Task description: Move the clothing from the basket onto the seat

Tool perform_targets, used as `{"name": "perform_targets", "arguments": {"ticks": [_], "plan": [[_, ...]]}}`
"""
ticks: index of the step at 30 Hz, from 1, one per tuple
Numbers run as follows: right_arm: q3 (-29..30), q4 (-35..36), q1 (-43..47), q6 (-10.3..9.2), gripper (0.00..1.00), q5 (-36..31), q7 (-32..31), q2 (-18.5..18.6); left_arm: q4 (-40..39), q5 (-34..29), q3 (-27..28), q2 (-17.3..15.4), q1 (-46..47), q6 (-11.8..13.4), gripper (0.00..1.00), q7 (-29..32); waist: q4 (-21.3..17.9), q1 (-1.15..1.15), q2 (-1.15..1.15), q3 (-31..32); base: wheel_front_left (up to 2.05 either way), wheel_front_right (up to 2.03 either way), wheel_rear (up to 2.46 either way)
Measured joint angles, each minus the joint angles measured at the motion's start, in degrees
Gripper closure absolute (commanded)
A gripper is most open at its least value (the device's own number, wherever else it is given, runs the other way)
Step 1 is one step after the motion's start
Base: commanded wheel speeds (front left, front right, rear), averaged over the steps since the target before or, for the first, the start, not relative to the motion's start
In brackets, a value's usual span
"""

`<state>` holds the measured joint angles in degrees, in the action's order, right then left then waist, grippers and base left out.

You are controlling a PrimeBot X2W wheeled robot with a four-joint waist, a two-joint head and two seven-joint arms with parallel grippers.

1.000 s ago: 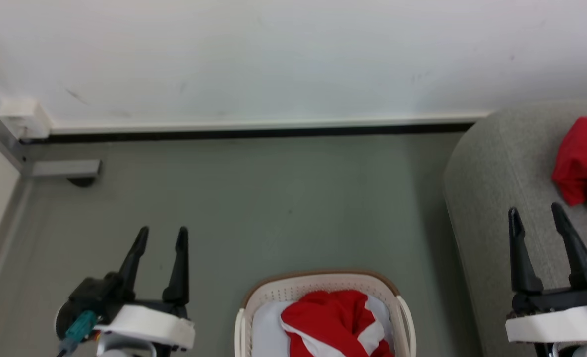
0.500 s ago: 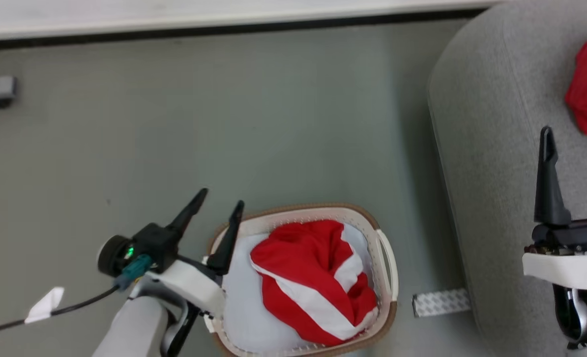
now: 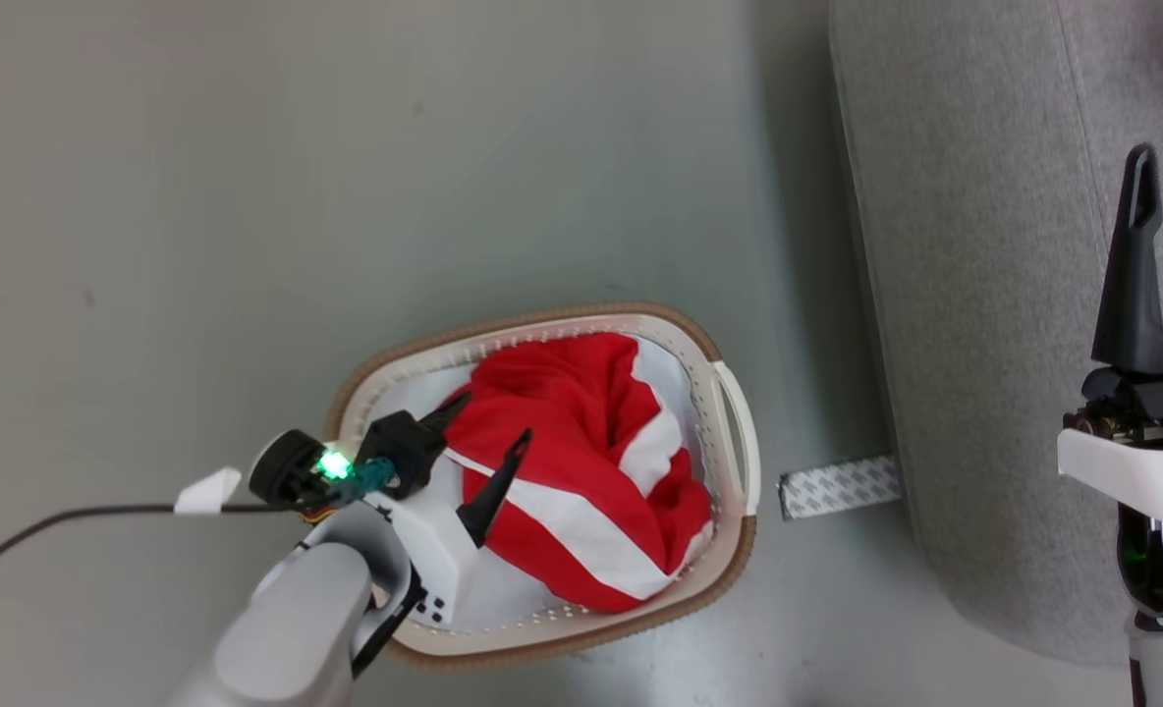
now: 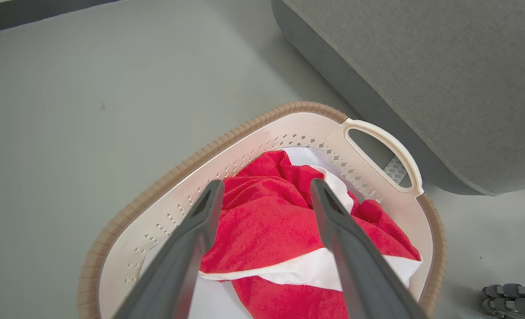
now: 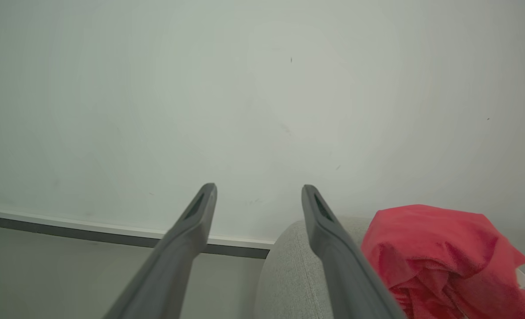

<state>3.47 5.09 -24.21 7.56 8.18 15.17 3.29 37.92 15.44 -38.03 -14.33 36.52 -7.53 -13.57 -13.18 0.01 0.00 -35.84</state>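
The cream basket [image 3: 739, 550] with a tan rim stands on the floor left of the grey seat [image 3: 974, 245]. A red and white piece of clothing [image 3: 581, 462] lies bunched in it on a pale cloth [image 3: 513, 589]. My left gripper [image 3: 495, 415] hangs open over the basket's left part, its tips just above the red fabric. In the left wrist view the left gripper [image 4: 266, 183] frames the clothing [image 4: 262, 230] inside the basket [image 4: 253, 146]. My right gripper [image 5: 258, 187] is open and empty over the seat [image 5: 284, 266], left of another red garment [image 5: 431, 252].
A patterned strip [image 3: 837, 486] lies on the grey floor between basket and seat. A dark cable with a white tag [image 3: 206, 491] trails from my left wrist. A white wall with a dark baseboard [image 5: 111, 235] stands beyond the seat.
The head view has tilted down, so the whole picture shifted. My left gripper has moved right from beside the basket to over it, above the red clothing. Both grippers stay open.
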Motion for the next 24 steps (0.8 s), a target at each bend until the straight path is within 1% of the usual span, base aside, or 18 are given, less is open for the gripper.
{"name": "perform_targets", "arguments": {"ticks": [3, 10, 15, 24], "plan": [[0.08, 0.89, -0.57, 0.0, 0.0, -0.07, 0.0, -0.11, 3.58, 3.1, -1.69, 0.27, 1.86, 0.0, 0.0, 1.45, -1.07, 0.0, 0.0, -1.86, 0.0, 0.0, 0.0], [0.55, 3.23, -1.53, 0.0, 0.0, -0.3, 0.0, -0.27, 9.99, 7.14, -5.44, 0.78, 7.23, 0.0, 0.0, 2.98, -3.34, -0.01, 0.0, -6.26, 0.0, 0.0, 0.0], [1.59, 4.88, -1.76, 0.0, 0.0, 1.01, 0.0, -0.27, 14.85, 7.97, -6.27, 1.34, 11.63, 0.0, 0.0, 3.14, -4.35, 0.0, 0.0, -9.74, 0.0, 0.0, 0.0], [2.33, 6.43, -2.89, 0.0, 0.0, 1.68, 0.0, -0.29, 22.29, 8.9, -9.31, 4.04, 16.27, 0.01, 0.0, 3.43, -5.6, -0.01, 0.0, -14.15, 0.0, 0.0, 0.0]]}}
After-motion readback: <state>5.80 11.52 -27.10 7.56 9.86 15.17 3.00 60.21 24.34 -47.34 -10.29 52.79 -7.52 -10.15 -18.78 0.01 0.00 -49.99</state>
